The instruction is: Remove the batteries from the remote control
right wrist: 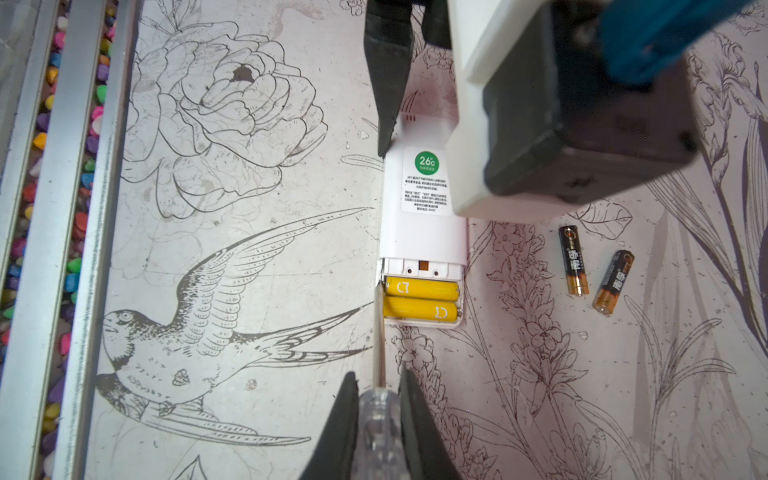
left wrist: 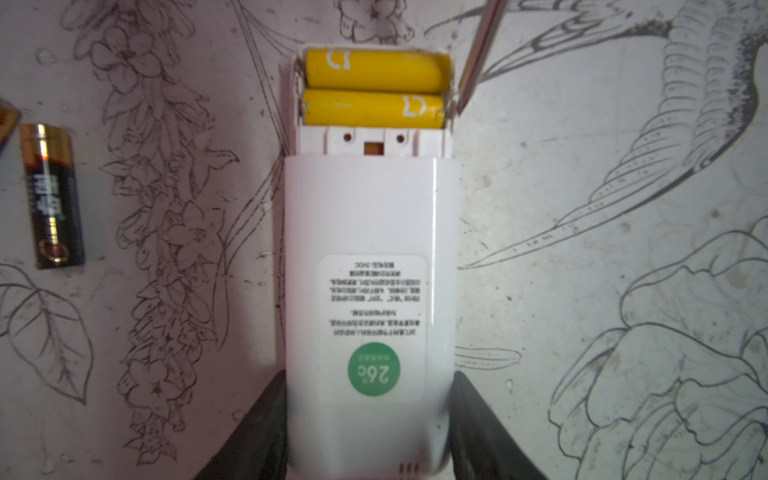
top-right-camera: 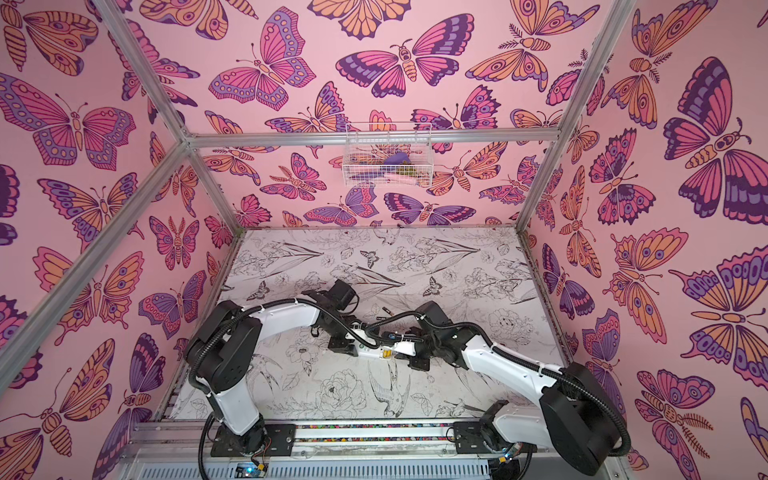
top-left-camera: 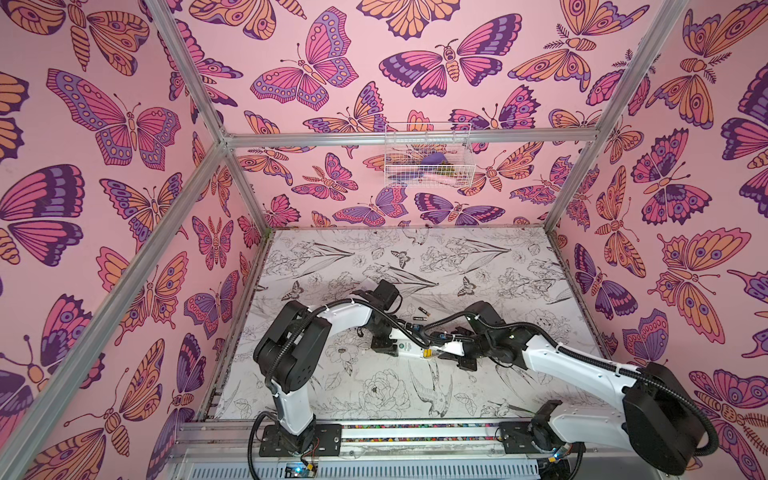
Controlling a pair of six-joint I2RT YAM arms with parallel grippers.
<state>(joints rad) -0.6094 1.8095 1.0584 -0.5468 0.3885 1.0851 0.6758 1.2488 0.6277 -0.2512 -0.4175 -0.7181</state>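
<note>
The right jaws clamp the thin clear-handled screwdriver (right wrist: pixel 379 415), tip at the open bay's edge, seemingly to lever out two yellow cylindrical batteries (right wrist: pixel 422 300); the left jaws, half-spread, pin the white plastic remote control (left wrist: pixel 365 249) (back up) steady; two black cylindrical batteries (right wrist: pixel 573 261) lie beyond on the floral tabletop (right wrist: pixel 249 124).
</note>
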